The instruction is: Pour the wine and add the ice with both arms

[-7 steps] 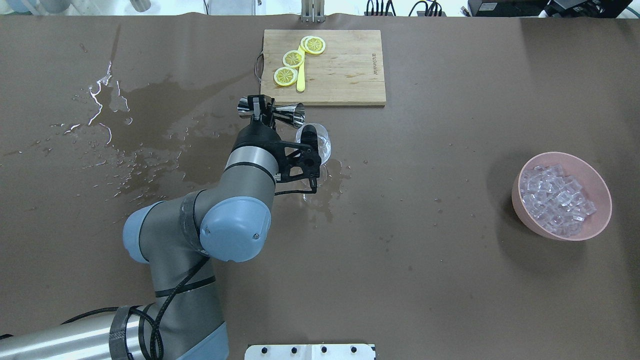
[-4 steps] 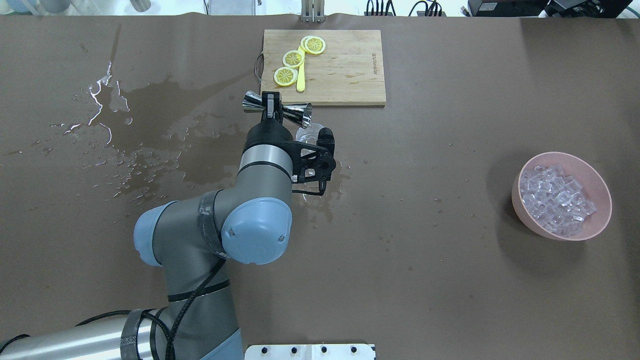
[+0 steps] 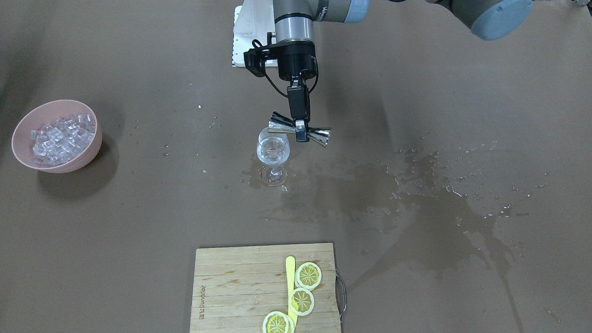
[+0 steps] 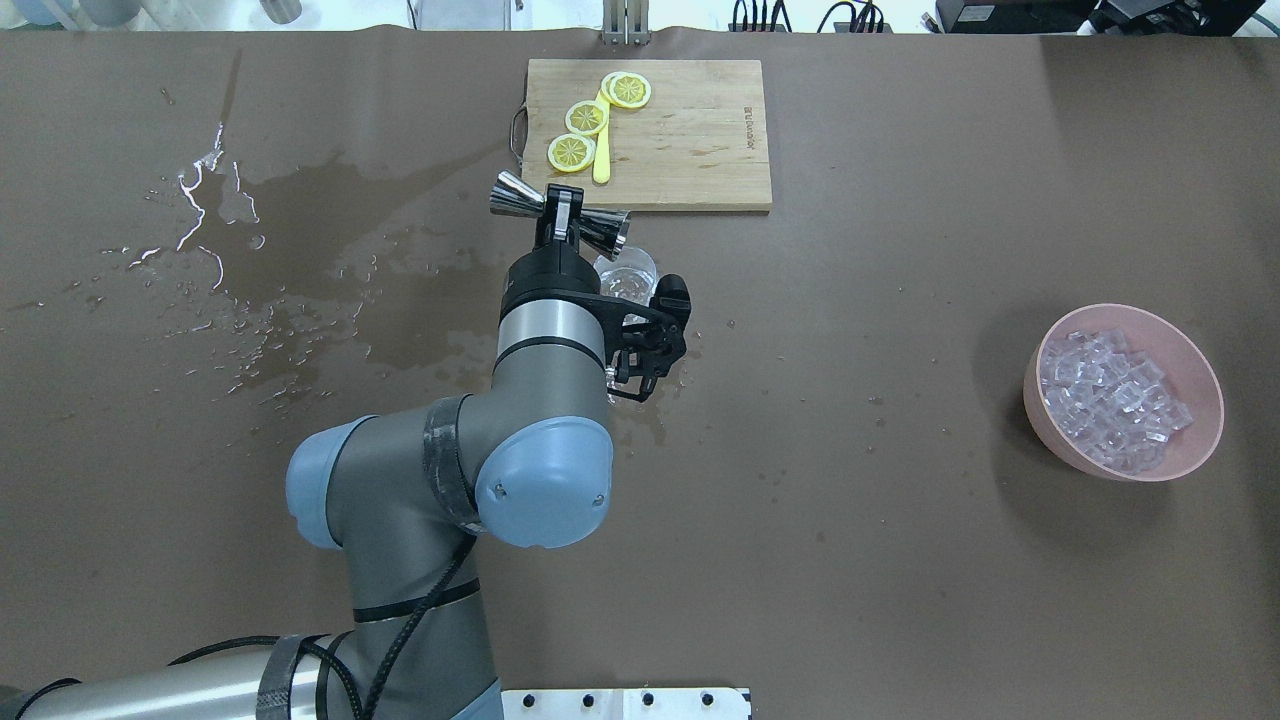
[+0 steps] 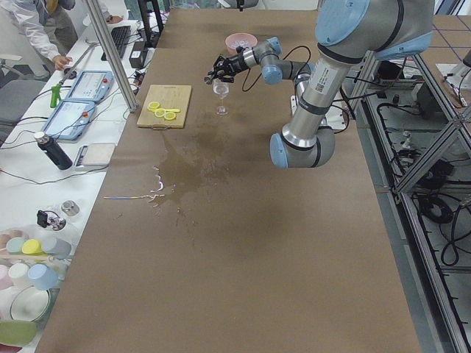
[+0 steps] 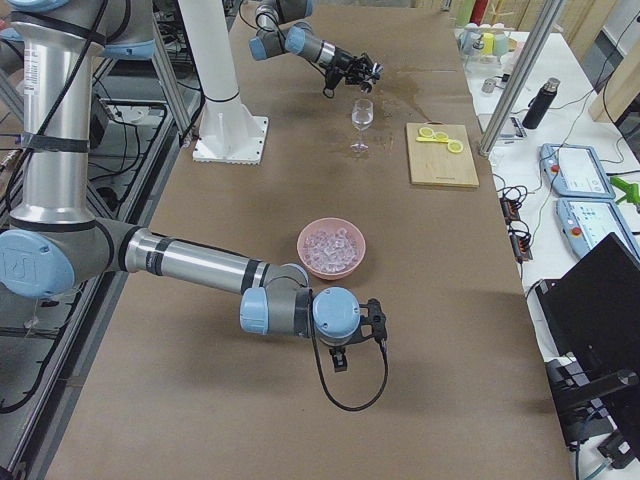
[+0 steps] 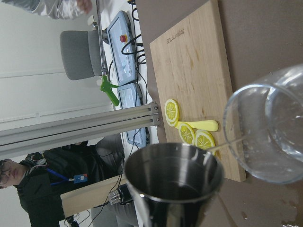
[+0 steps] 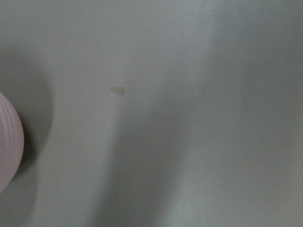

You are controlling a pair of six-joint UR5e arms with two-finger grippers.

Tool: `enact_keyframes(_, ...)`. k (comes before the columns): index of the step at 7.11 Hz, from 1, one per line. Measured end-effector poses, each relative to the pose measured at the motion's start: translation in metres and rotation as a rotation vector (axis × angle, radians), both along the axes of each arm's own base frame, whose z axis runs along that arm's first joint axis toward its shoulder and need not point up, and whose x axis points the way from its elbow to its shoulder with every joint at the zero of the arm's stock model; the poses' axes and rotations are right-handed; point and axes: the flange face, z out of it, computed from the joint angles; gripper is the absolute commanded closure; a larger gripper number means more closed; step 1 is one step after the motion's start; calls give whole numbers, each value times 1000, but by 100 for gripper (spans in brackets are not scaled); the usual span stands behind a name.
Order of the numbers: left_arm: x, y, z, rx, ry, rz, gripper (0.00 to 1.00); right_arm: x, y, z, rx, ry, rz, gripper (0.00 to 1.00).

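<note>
a jigger (image 3: 320,135) is clamped sideways in the left jaws, just above the glass (image 3: 273,150); the right jaws' state cannot be told.

The left end effector (image 4: 561,213) shifted the jigger (image 4: 513,195) rightward.

Left arm (image 4: 550,335) outstretched, fingers (image 3: 299,108) clamped.

Overhead, the left arm (image 4: 552,330) covers most of the glass (image 4: 632,278). The jigger (image 7: 173,175) interior — too dark to read. The right hand (image 6: 374,322) shows too small to judge; the bowl (image 8: 7,142) is cropped, blurred.
</note>
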Motion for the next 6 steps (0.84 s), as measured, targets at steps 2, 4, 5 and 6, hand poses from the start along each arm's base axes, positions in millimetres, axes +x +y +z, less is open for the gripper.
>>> enact_keyframes(2, -1, 1, -16, -5, -9, -12, 100, 0, 0, -1, 2, 1, 0, 0)
enact_keyframes(4, -15, 2, -25, -7, 176, -53, 100, 0, -1, -1, 6, 3, -1, 0)
enact_keyframes(5, -28, 2, -16, -21, 311, -88, 100, 0, -2, -2, 11, 5, -1, 0)
enact_keyframes(6, -37, 3, 10, -54, 498, -138, 100, 0, -3, -4, 25, 6, -1, 0)
